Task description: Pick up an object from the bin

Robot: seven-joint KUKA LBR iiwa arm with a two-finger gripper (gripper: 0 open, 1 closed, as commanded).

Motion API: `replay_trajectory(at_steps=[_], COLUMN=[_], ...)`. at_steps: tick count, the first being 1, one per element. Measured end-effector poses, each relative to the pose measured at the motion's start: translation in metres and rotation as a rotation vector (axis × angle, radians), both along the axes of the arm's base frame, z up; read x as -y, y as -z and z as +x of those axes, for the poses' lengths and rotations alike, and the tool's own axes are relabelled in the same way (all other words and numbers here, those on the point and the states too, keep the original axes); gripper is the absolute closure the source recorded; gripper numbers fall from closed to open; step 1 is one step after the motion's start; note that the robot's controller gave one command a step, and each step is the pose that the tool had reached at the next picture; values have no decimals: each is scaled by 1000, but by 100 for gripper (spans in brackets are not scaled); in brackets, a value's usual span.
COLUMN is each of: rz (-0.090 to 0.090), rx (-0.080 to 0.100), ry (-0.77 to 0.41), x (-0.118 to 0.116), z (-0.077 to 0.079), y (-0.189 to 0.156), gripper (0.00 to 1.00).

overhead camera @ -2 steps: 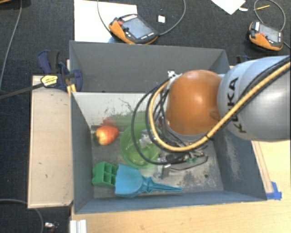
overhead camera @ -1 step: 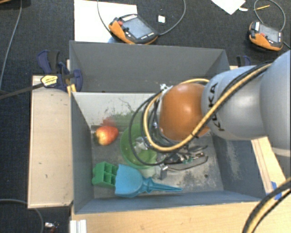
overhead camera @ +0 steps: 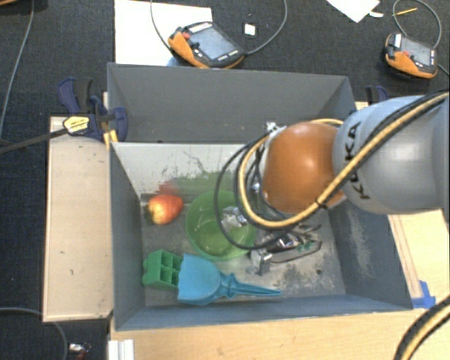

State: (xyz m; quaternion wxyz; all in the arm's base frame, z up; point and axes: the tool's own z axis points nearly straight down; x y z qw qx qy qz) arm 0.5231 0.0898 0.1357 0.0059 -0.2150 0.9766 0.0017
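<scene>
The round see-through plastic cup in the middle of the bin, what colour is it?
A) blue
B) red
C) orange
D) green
D: the round see-through plastic cup is green, and it sits beside the red and yellow apple.

Dark, near-black floor [overhead camera: 42,63] (looks like carpet) all round, evenly lit, w/ a white paper sheet [overhead camera: 137,31] lying flat at top, an orange-&-black handheld unit [overhead camera: 205,43] overlapping its lower-right corner, a 2nd such unit [overhead camera: 411,56] at top right & another white sheet's corner [overhead camera: 355,7] at the top edge.
</scene>
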Motion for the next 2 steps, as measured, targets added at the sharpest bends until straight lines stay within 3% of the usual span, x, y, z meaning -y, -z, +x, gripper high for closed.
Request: replay_trajectory(at_steps=[1, 2], rz=[0, 1], rx=[7, 8], ry=[-5, -88], x=[0, 28], z=[7, 22], y=[-1, -6], gripper=[0, 100])
